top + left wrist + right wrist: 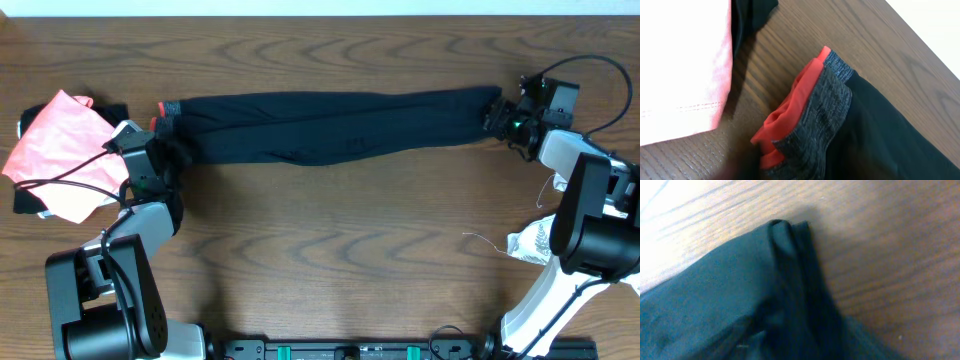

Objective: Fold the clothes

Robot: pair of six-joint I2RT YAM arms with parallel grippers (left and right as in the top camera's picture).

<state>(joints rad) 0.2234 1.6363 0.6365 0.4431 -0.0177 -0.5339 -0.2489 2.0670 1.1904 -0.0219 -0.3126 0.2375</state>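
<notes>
The long black leggings (330, 125) lie stretched flat across the far part of the table. Their grey waistband edged coral-red (168, 108) is at the left end and the ankle ends are at the right. My left gripper (165, 158) sits at the waistband's near corner. In the left wrist view the waistband (830, 105) runs bunched into the bottom edge, where my fingers are hidden. My right gripper (498, 118) is at the ankle end. In the right wrist view the black cloth (730, 290) gathers in folds toward my jaws.
A coral-pink cloth (60, 150) lies at the far left on a dark garment (25, 200), and also shows in the left wrist view (680, 65). A white leaf-print cloth (530, 242) lies by the right arm's base. Bare wood table (330, 230) lies in front of the leggings.
</notes>
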